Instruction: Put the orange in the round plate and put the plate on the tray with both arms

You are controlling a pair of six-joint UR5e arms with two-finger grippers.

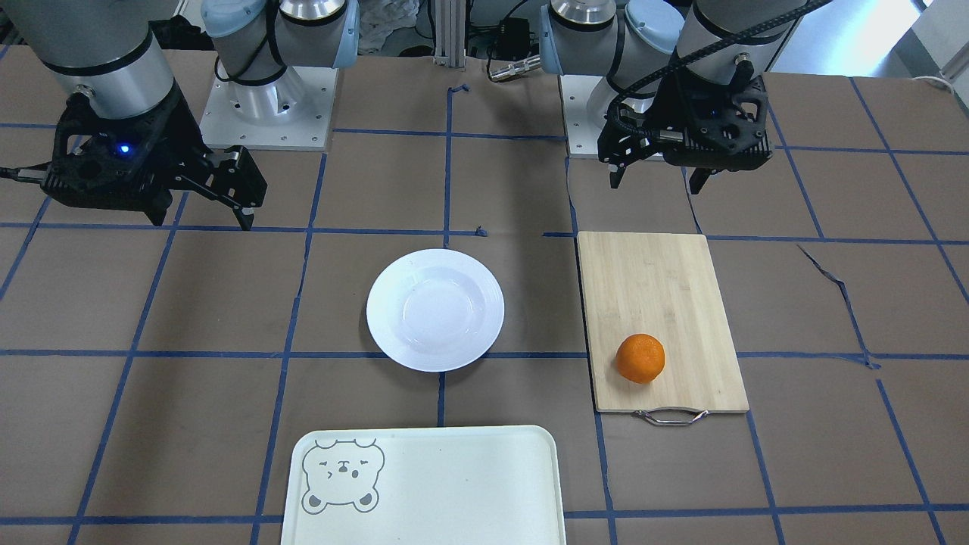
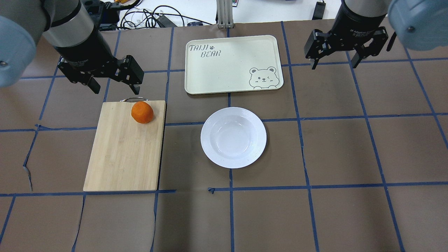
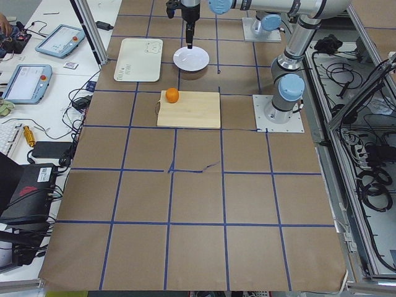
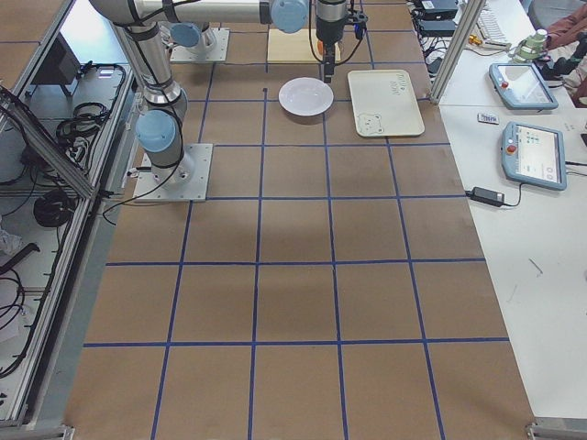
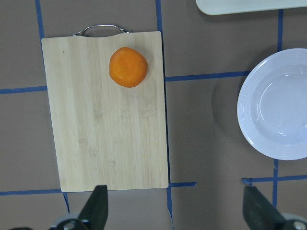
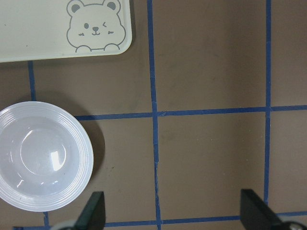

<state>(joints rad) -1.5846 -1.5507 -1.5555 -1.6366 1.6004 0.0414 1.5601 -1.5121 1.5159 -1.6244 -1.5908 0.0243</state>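
Orange on bamboo board, handle end, well apart from round plate at table centre. Tray near plate, lettered "TAIJI BEAR", bear face in 1 corner. Left gripper, right gripper: jaws spread wide, gripping nothing.

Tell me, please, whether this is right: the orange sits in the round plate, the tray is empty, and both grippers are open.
Not quite. The orange lies on the bamboo cutting board, not in the round plate, which is empty; the overhead exterior view shows it. The tray is empty, and the left gripper and right gripper are open.
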